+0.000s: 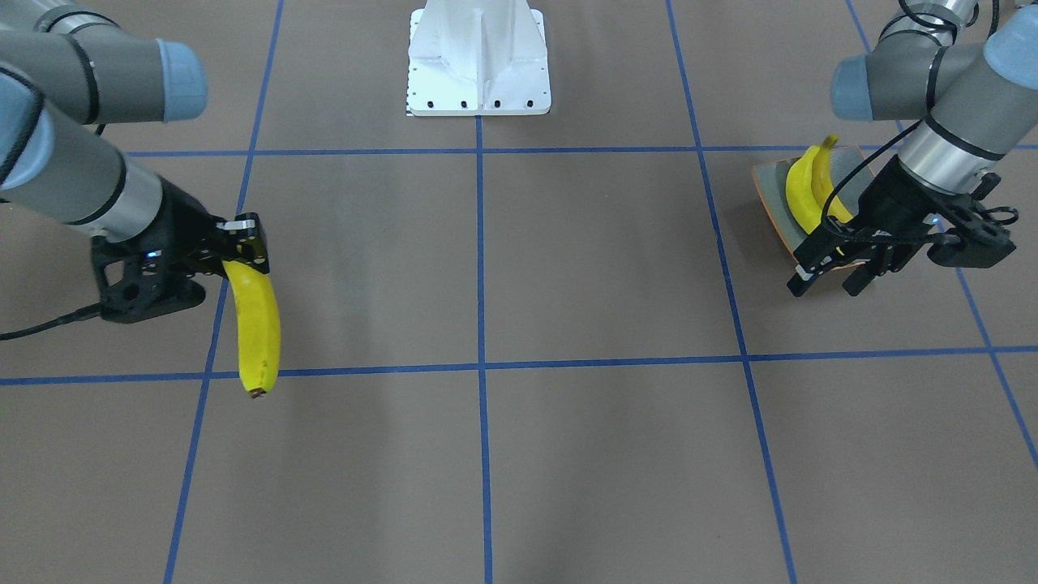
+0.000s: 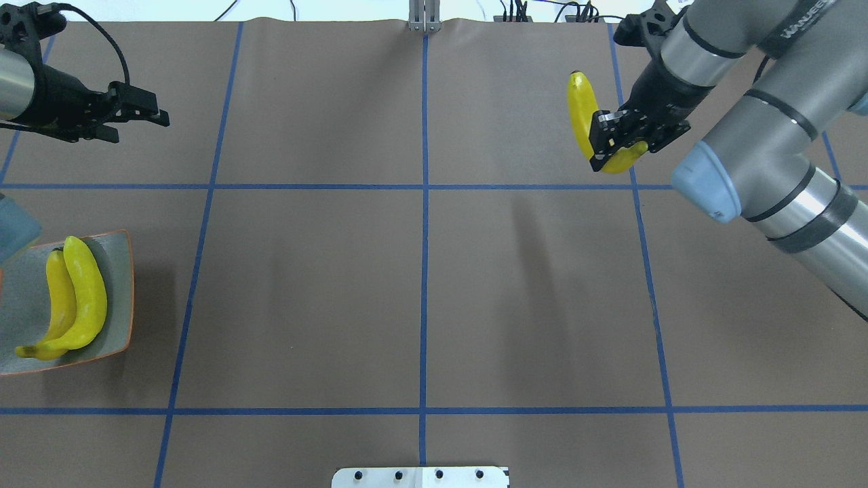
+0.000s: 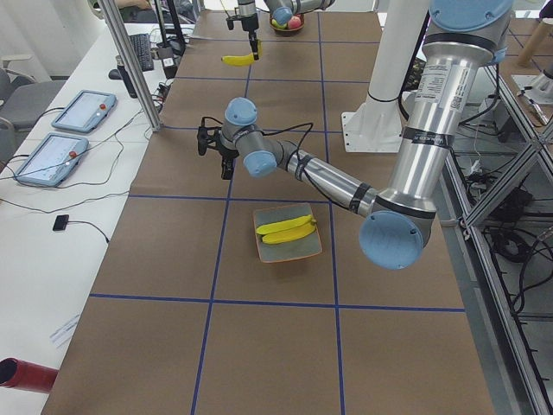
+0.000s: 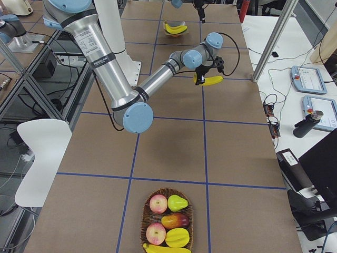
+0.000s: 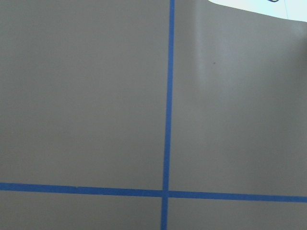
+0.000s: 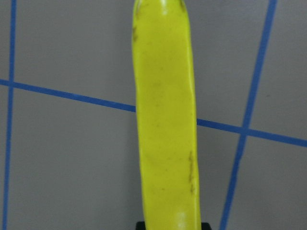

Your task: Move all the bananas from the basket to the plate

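Overhead exterior view: the right gripper (image 2: 602, 146) has its fingers clamped on a banana (image 2: 580, 108), gripped near one end, so most of the fruit sticks out toward the counter's far edge. The banana hangs clear of the counter (image 2: 420, 291), over its right half and nearer the far edge than the robot-side edge, with its shadow on the brown surface beside it. In the right wrist view the same banana runs up the middle of the picture from between the fingers, over blue tape lines.

The left gripper (image 1: 829, 280) carries nothing. Its fingers (image 1: 801, 276) stand apart and touch no object. It hovers over the counter's left half, on the far-edge side of the plate (image 2: 121, 271).

The plate rests on the counter's left half, about midway between the robot-side and far edges. Two bananas (image 2: 87, 291) lie in it side by side, touching along their length.

The basket (image 4: 166, 191) sits at the counter's right end. A fourth banana (image 4: 166, 249) lies in it beside apples (image 4: 158, 203) and other fruit
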